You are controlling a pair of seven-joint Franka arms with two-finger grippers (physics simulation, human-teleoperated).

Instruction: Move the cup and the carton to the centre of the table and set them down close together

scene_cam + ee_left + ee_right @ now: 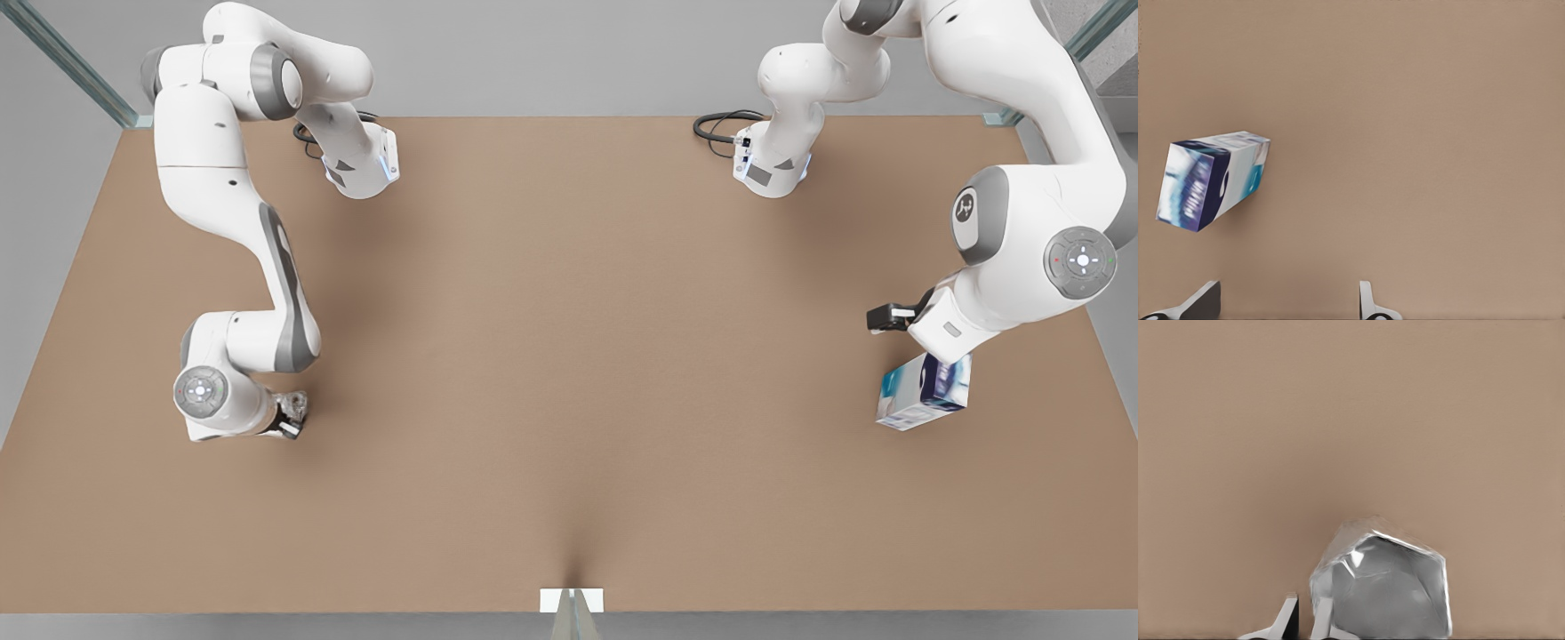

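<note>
Left gripper (1285,303) is spread wide over bare table (569,356). The carton (1213,179) sits off to one side of it, not between the jaws, so we reckon closing now grabs air, and dropping straight down could clip the box and knock it away. Right gripper (1305,620) is right up against the cup (1385,587); we can't tell if it has a hold. Front view shows both things well apart, far from centre. The wrist views show the offsets that the arms hide there.
</note>
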